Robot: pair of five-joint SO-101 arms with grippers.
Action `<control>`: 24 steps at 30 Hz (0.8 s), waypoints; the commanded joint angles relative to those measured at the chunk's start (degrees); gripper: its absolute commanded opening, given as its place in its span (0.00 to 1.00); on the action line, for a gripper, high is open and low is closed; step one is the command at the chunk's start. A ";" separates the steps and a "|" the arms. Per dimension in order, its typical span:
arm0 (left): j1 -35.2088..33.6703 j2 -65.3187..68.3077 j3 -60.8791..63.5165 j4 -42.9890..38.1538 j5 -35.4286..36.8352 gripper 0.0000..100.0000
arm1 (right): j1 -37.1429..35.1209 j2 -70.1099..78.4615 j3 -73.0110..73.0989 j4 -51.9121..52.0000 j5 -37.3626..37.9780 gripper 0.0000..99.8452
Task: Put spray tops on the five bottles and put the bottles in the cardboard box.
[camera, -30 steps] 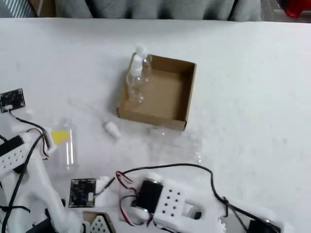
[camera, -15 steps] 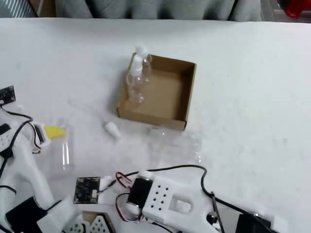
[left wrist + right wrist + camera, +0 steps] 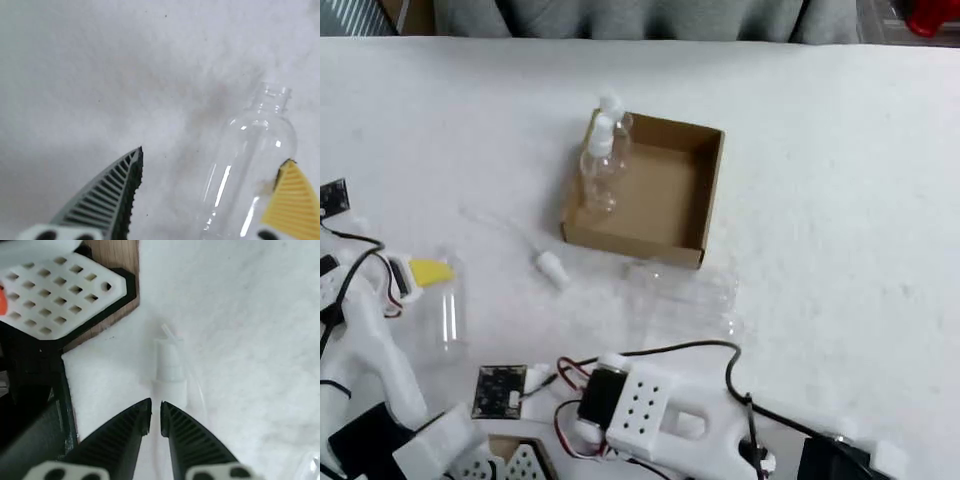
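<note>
Near the table's point(image 3: 840, 150) left edge, the left claw point(image 3: 214, 156) gapes wide around an uncapped bottle point(image 3: 245, 150) lying flat, its long axis running near-to-far, neck pointing away from the claw, seemingly lined up for a grasp. The right claw point(image 3: 155, 416), almost closed and empty, sits just short of a spray top point(image 3: 170, 371). Two capped bottles point(image 3: 600, 160) are in the box point(image 3: 632, 243).

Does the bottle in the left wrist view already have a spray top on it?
No, the bottle has a bare, open neck.
</note>
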State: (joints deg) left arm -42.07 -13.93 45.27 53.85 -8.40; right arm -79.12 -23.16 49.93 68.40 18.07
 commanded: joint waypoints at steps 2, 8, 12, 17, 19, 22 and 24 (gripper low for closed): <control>-0.13 1.54 -1.76 0.44 0.26 0.38 | -7.16 1.54 -2.81 -1.80 0.09 0.02; -0.04 1.54 -1.76 0.44 0.26 0.38 | -7.25 1.63 -2.73 -2.15 0.00 0.09; -0.04 1.54 -1.76 0.44 0.26 0.38 | -7.25 1.63 -2.73 -2.15 0.00 0.09; 0.04 1.54 -1.76 0.35 0.26 0.38 | -9.54 1.63 -2.73 -2.33 0.00 0.09; 0.04 1.63 -1.76 -0.62 0.26 0.38 | -9.98 1.36 -2.73 -3.30 0.00 0.09; -0.04 1.63 -1.76 -0.79 1.93 0.38 | -6.37 0.92 -3.16 -3.38 0.00 0.06; -0.22 1.63 -1.76 -0.88 2.37 0.38 | -4.26 0.92 -3.16 -3.12 0.00 0.05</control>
State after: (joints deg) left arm -42.24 -12.18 45.54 53.85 -7.25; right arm -80.53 -22.99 49.93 66.64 17.71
